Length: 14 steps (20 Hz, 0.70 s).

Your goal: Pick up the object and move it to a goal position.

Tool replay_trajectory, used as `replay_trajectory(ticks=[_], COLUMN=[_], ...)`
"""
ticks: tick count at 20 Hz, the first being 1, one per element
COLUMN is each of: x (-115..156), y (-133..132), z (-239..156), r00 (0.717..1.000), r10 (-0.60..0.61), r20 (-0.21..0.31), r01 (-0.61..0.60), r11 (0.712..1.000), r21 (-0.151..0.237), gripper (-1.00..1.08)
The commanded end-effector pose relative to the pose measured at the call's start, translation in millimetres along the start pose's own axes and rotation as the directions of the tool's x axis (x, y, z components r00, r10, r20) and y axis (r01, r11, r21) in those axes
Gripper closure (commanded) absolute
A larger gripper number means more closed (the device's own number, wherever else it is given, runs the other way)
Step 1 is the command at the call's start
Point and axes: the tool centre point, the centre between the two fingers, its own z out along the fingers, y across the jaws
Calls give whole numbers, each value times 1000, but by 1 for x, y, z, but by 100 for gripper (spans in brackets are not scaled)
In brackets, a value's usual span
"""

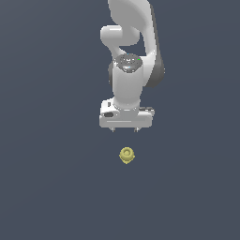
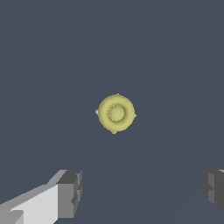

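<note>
fingers (image 1: 112,130) of mine poke down as two short tips under the white gripper (image 1: 124,129) in the exterior view, spread wide and holding nothing; the object (image 1: 126,155) lies on the dark floor just below, apart from me. through the wrist view my grey pads (image 2: 70,192) stand far apart, the yellow knob centred ahead. it looks light, stiff and rounded, probably slippery, so i judge pinching across its widest sides safest.

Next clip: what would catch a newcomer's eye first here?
The white arm dominates the upper middle of the exterior view, pointing down at a bare dark floor. Just below its hand sits the small yellow knob, alone and untouched. In the wrist view the knob shows a ringed top, with the open fingers clear of it.
</note>
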Motion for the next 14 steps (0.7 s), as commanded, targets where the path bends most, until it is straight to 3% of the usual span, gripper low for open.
replay_trajectory(ticks=[1, 14], x=[1, 7], y=[-2, -2], z=[0, 9], r00=[1000, 997], r10=[-3, -80], r20=[-2, 5], r01=[3, 80], r11=[1000, 997], r21=[-1, -3], gripper=[-92, -92])
